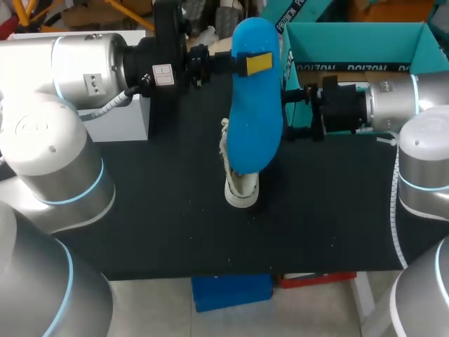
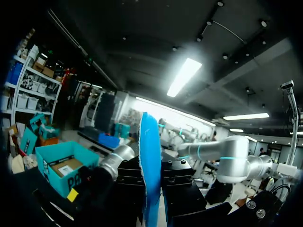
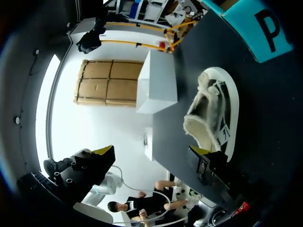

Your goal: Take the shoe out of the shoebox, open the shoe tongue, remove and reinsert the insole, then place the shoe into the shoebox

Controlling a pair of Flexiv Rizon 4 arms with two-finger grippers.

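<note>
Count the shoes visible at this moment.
1: a white fleece-lined shoe on the black table, under the blue foam insole that the left pincer holds. The inside of the teal cardboard shoebox is partly hidden.

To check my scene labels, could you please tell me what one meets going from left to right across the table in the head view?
white box → blue insole → right gripper. The shoe overlaps the insole and the shoebox overlaps the gripper, so both are left out.
</note>
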